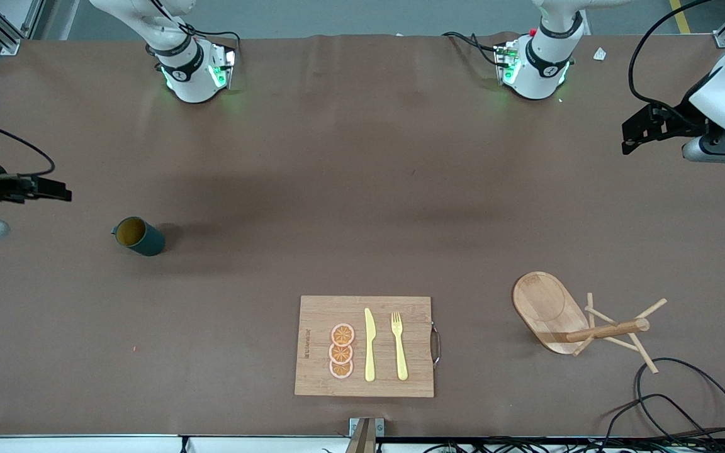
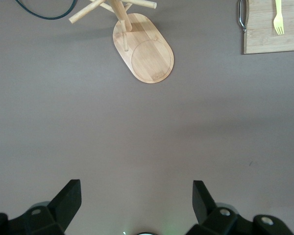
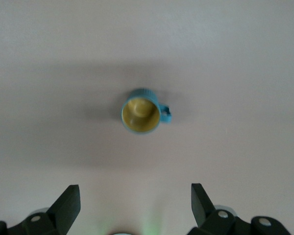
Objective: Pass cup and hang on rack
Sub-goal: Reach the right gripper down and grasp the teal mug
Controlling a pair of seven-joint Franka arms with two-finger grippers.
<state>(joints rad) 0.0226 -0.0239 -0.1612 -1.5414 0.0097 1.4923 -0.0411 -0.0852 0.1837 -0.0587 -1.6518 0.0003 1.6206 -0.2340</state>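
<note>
Nothing is done: the ribbed teal mug (image 3: 141,111) stands ungrasped below the right gripper's (image 3: 132,205) spread fingers. The left gripper (image 2: 134,203), fingers also spread, waits above the bench (image 1: 362,207) near the light wooden mug tree (image 2: 143,46).

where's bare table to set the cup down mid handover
Widest free patch: the middle of the table, between the cup and the rack, farther from the front camera than the cutting board. Crowded only around the board and the rack's pegs.

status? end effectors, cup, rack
Left end effector open, up over bare table near rack. Right end effector open, above cup. Cup upright on table, untouched. Rack stands free, nothing blocking.
</note>
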